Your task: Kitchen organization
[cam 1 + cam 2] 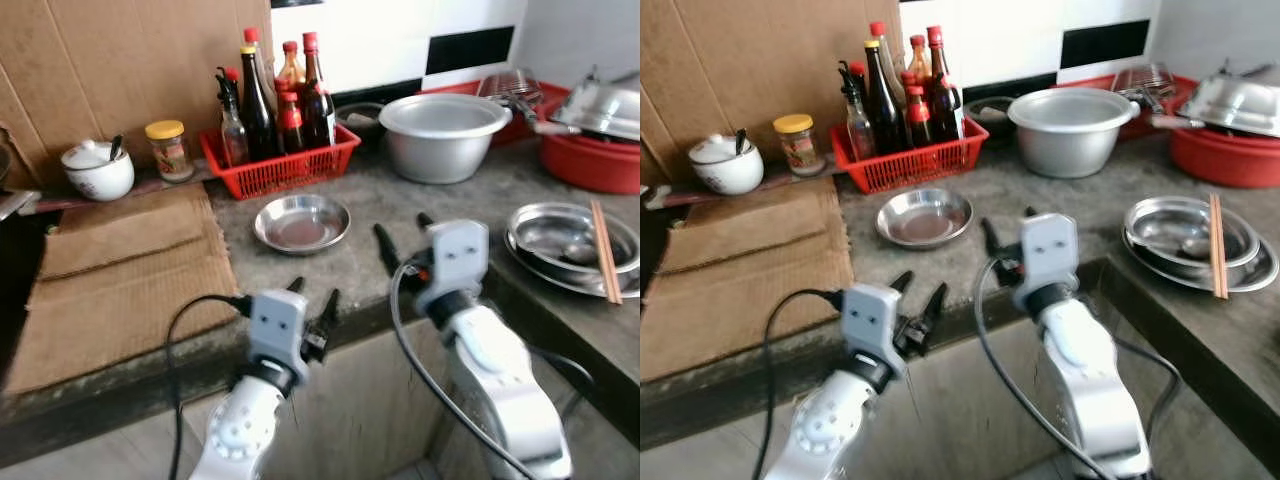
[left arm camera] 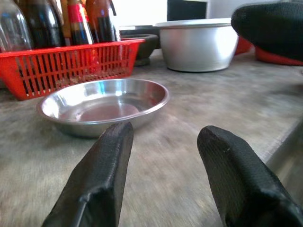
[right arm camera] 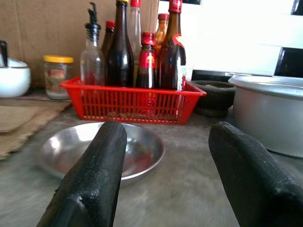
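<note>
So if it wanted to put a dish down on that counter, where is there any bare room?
Bare counter lies between the small steel dish and the stacked steel plates with chopsticks, in front of the big metal pot; the right tool hovers there, open. The flattened cardboard on the left is also free. The back row is crowded: red bottle basket, jar, white bowl.

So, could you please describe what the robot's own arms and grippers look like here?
Both arms are silver-white with rounded joint housings and a boxy silver wrist block bearing small dark dots. A black cable loops along each arm. The left gripper and right gripper each end in long black jaws; close up, the fingers have a textured, matte black surface with rounded tips.
</note>
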Motion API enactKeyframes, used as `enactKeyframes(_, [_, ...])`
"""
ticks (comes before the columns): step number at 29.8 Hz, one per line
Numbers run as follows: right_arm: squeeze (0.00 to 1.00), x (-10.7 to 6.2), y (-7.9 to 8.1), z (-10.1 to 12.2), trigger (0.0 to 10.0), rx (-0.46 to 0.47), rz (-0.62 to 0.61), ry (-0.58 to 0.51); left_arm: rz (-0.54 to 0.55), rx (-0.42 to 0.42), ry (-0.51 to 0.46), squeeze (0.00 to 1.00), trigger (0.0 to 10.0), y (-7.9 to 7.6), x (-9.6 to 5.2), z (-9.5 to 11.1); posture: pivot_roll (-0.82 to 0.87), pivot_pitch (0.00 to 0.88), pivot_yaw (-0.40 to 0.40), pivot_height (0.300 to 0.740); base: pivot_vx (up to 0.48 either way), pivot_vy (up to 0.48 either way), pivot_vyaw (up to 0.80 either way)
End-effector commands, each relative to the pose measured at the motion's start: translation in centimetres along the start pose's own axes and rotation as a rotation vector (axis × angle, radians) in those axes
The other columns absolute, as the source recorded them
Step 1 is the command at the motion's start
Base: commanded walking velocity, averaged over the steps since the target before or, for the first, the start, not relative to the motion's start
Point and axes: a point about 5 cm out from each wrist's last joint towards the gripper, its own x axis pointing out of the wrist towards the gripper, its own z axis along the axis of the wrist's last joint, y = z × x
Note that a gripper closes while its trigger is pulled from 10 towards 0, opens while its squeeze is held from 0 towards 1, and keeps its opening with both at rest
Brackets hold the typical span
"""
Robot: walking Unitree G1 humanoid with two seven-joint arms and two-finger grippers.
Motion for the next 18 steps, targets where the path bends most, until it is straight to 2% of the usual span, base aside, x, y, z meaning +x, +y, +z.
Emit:
enactKeyframes(1, [0.0, 0.4, -0.3, 0.2, 10.0, -0.007, 0.0, -0.004, -0.013, -0.007, -0.003, 0.0, 10.0, -0.5, 0.1, 0.2, 0.05, 0.044, 0.008, 0.74, 0.285, 0.0, 0.8])
enactKeyframes(6, [0.0, 1.4, -0.9, 0.0, 10.0, 0.004, -0.02, 0.031, -0.014, -0.006, -0.002, 0.0, 10.0, -0.6, 0.1, 0.2, 0.05, 0.047, 0.009, 0.74, 0.0, 0.0, 0.0])
enactKeyframes(9, [0.0, 2.4, -1.3, -0.5, 10.0, -0.042, -0.006, 0.085, -0.019, -0.011, 0.0, 0.0, 10.0, -0.7, 0.2, 0.2, 0.05, 0.052, 0.008, 0.74, 0.0, 0.0, 0.0])
enactKeyframes(10, [0.05, 2.7, -1.4, -0.3, 10.0, -0.051, 0.004, 0.075, -0.021, -0.011, 0.0, 0.0, 10.0, -0.7, 0.2, 0.1, 0.05, 0.052, 0.005, 0.74, 0.0, 0.0, 0.0])
enactKeyframes(12, [0.05, 2.8, -1.4, -0.2, 10.0, -0.053, 0.004, 0.07, -0.021, -0.011, 0.0, 0.0, 10.0, -0.7, 0.2, 0.1, 0.05, 0.052, 0.005, 0.74, 0.0, 0.0, 0.0])
enactKeyframes(13, [1.0, 3.4, -1.3, -0.2, 10.0, -0.062, 0.042, 0.077, -0.022, -0.011, 0.0, 0.0, 10.0, -0.8, 0.2, 0.1, 0.05, 0.054, 0.004, 0.74, 0.0, 0.0, 0.0])
enactKeyframes(18, [1.0, 4.7, -1.2, -0.1, 10.0, -0.067, 0.071, 0.115, -0.02, -0.014, 0.001, 0.0, 10.0, -0.9, 0.2, 0.2, 0.05, 0.058, -0.002, 0.74, 0.0, 0.0, 0.0])
